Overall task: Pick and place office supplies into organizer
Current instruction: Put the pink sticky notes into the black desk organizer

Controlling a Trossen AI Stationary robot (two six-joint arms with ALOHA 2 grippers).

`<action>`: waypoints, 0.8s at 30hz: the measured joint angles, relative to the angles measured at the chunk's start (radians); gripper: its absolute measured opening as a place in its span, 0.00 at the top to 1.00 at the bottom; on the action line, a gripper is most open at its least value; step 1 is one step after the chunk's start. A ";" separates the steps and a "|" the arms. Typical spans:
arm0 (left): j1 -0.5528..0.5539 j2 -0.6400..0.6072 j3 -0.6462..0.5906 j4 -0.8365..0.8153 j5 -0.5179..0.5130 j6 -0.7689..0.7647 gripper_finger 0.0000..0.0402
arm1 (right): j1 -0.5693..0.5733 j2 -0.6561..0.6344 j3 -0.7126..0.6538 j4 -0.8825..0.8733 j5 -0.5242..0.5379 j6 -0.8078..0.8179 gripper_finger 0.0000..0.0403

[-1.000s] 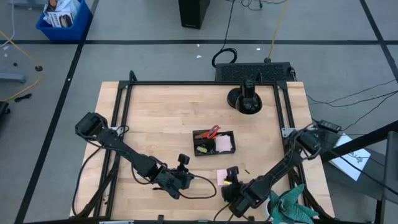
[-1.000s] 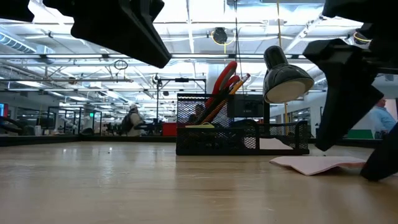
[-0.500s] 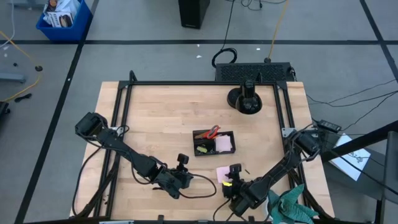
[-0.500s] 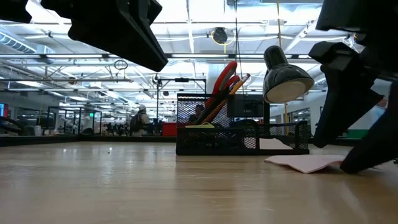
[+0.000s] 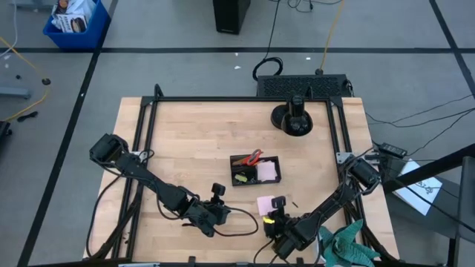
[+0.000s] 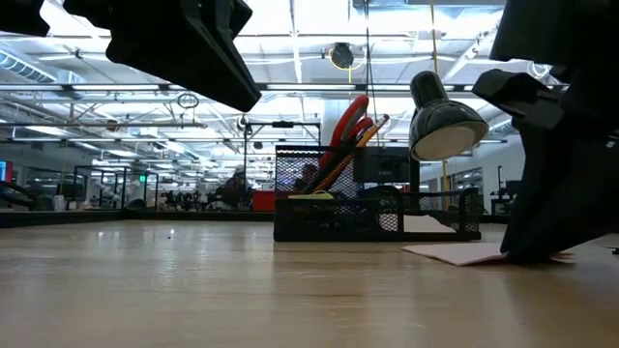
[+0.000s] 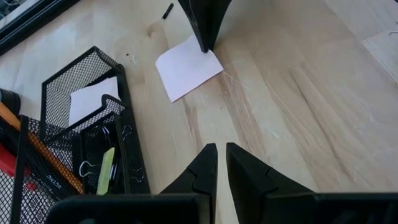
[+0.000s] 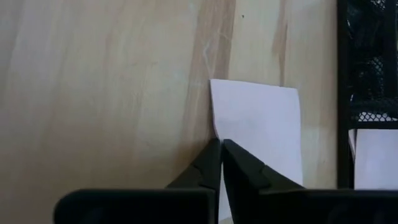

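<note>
A pink sticky note (image 5: 265, 203) lies flat on the wooden table, just in front of the black mesh organizer (image 5: 254, 170). My right gripper (image 8: 221, 144) stands on the note's near edge, shut, fingers pointing down. The organizer (image 7: 74, 124) holds red-handled scissors (image 6: 350, 121), orange pencils, binder clips, a yellow-green piece (image 7: 107, 168) and a pale note pad (image 7: 93, 99). My left gripper (image 7: 222, 152) hovers shut and empty to the left of the note, above the table. My right gripper has its two fingertips (image 7: 205, 43) closed together at the note's edge (image 8: 215, 127), near one corner. The fingers come from above, pointing down. The note lies flat on the table; whether paper sits between the tips, I cannot tell.
A black lamp with a round base (image 5: 293, 119) stands at the back right. A teal-green cloth (image 5: 345, 245) lies at the near right corner. A small black piece (image 7: 168, 10) rests on the table just right of the note. Black frame rails (image 5: 148, 133) border the table.
My right gripper has moved slightly toward the organizer, come down on the note's near edge and shut there. The note has slid a little toward the table's far edge and stays flat.
</note>
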 joint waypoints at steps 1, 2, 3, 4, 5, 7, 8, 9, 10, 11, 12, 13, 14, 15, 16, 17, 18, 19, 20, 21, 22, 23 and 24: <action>0.000 0.000 0.000 0.000 0.000 0.000 0.90 | 0.000 0.000 0.002 -0.001 -0.001 -0.003 0.98; 0.000 0.000 0.000 0.000 0.000 -0.001 0.90 | -0.001 0.000 0.003 -0.001 -0.001 -0.003 0.98; 0.000 0.000 0.000 0.000 0.000 0.000 0.90 | -0.002 0.000 0.006 -0.003 -0.002 -0.003 0.98; 0.000 0.000 0.000 -0.002 0.000 0.000 0.90 | -0.003 0.000 0.011 -0.007 -0.002 -0.004 0.98; 0.000 0.000 0.000 -0.003 0.000 0.000 0.90 | -0.003 0.001 0.021 -0.019 0.002 -0.006 0.98; 0.000 0.000 0.000 -0.006 0.000 0.000 0.90 | -0.002 0.002 0.049 -0.063 0.014 -0.007 0.99; 0.000 0.000 0.000 -0.007 0.000 0.000 0.90 | -0.002 0.003 0.069 -0.099 0.021 -0.006 0.99; 0.000 0.000 0.000 -0.008 0.000 0.000 0.90 | -0.002 0.006 0.087 -0.154 0.023 -0.006 0.99; 0.000 0.000 0.000 -0.010 0.000 0.000 0.90 | -0.002 0.010 0.109 -0.196 0.027 -0.007 1.00; 0.000 0.000 0.000 -0.013 0.000 0.000 0.90 | -0.002 0.011 0.135 -0.224 0.034 -0.007 1.00; 0.000 0.000 0.000 -0.015 0.000 0.000 0.90 | -0.003 0.009 0.163 -0.241 0.050 -0.006 1.00; 0.000 0.000 0.000 -0.016 0.000 -0.001 0.90 | -0.002 0.005 0.191 -0.257 0.065 -0.006 1.00; 0.000 0.000 0.000 -0.020 0.000 -0.004 0.90 | -0.002 0.002 0.213 -0.283 0.079 -0.006 1.00; 0.000 0.000 0.000 -0.025 0.000 -0.007 0.90 | -0.002 0.001 0.232 -0.311 0.090 -0.007 1.00; 0.000 0.000 0.000 -0.029 0.000 -0.009 0.90 | 0.001 0.004 0.252 -0.338 0.101 -0.010 1.00; 0.000 0.000 0.000 -0.034 0.000 -0.013 0.90 | 0.004 0.006 0.266 -0.350 0.111 -0.014 1.00; 0.000 0.000 0.000 -0.037 0.000 -0.015 0.90 | 0.005 0.007 0.285 -0.356 0.118 -0.020 1.00; 0.000 0.000 0.000 -0.036 0.000 -0.015 0.90 | 0.006 0.005 0.301 -0.363 0.132 -0.025 1.00; 0.000 0.000 0.000 -0.037 0.000 -0.015 0.90 | 0.008 0.003 0.317 -0.382 0.150 -0.030 1.00; 0.000 0.000 0.000 -0.038 0.000 -0.015 0.90 | 0.011 0.002 0.333 -0.410 0.167 -0.031 1.00; 0.000 0.000 0.000 -0.039 0.000 -0.015 0.90 | 0.014 0.002 0.346 -0.433 0.185 -0.032 1.00; 0.000 0.000 0.000 -0.039 0.000 -0.016 0.90 | 0.017 0.004 0.358 -0.456 0.196 -0.032 1.00; 0.000 0.000 0.000 -0.039 0.000 -0.015 0.90 | 0.019 0.004 0.368 -0.474 0.208 -0.032 1.00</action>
